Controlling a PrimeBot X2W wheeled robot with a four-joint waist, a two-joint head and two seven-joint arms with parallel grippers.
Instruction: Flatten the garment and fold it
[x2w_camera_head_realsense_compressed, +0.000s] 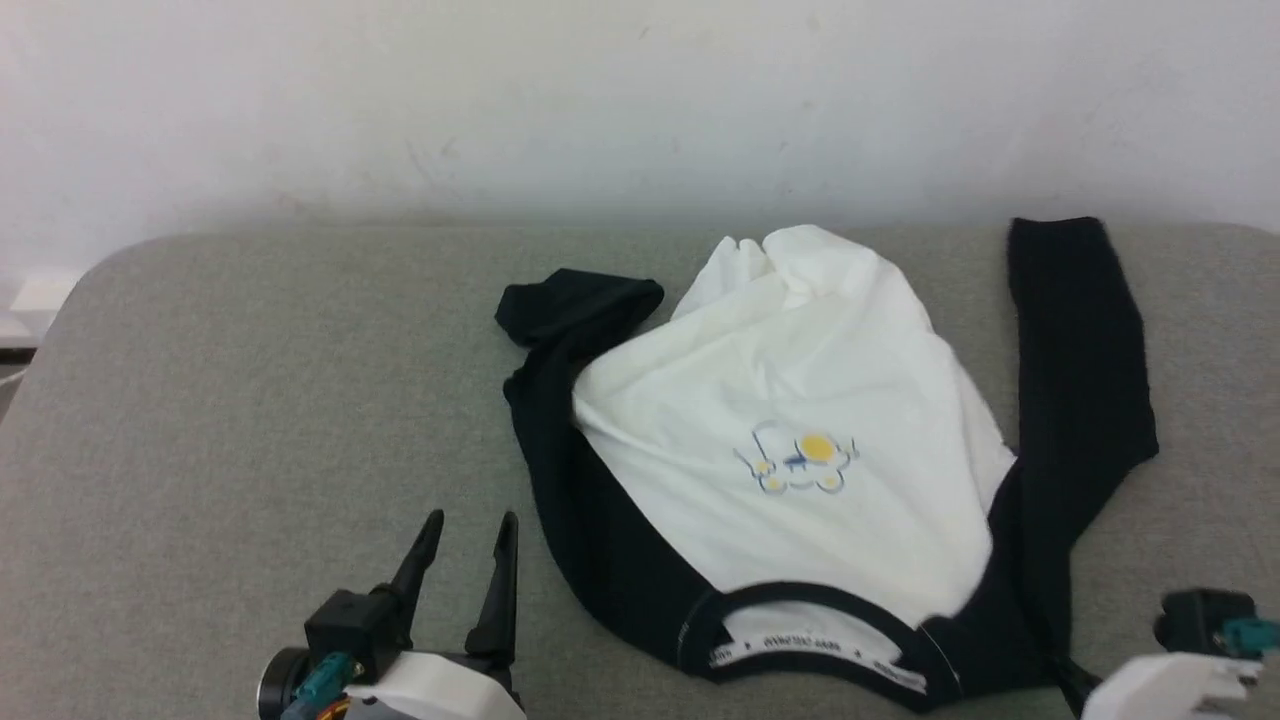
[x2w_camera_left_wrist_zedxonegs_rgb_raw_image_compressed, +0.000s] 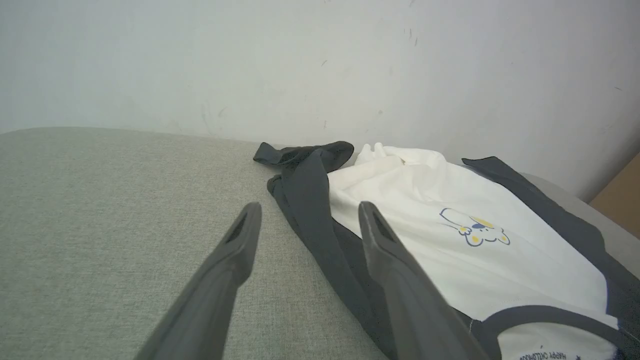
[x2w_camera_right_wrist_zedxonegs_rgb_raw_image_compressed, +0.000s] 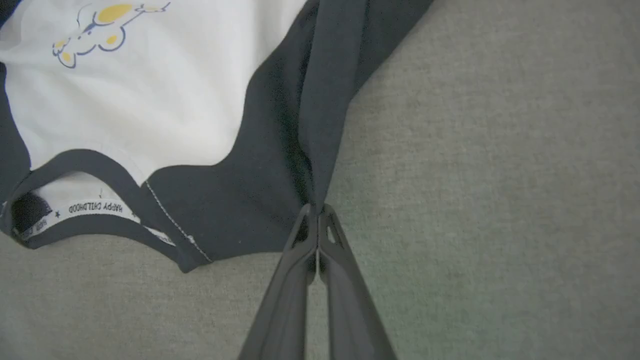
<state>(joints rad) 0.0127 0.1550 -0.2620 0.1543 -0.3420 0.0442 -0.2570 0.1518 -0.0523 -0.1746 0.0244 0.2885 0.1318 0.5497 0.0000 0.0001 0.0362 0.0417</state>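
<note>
Black shoulder fabric of garment (x2w_camera_head_realsense_compressed: 790, 380) pinched in right claw (x2w_camera_right_wrist_zedxonegs_rgb_raw_image_compressed: 317, 212), tips pressed together on fold (likely to tug that side flat). Left claw (x2w_camera_head_realsense_compressed: 470, 520) spread, empty, just beside crumpled left sleeve (x2w_camera_head_realsense_compressed: 580, 300). Garment lies collar-near on grey padded surface (x2w_camera_head_realsense_compressed: 250, 400), hem bunched toward wall (x2w_camera_head_realsense_compressed: 400, 100). Wide open room on left, less on right.

A grey fabric surface (x2w_camera_head_realsense_compressed: 250, 400) carries the rumpled shirt (x2w_camera_head_realsense_compressed: 800, 420).

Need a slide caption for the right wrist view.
Right hand pinches the garment at its black shoulder on the grey surface.
</note>
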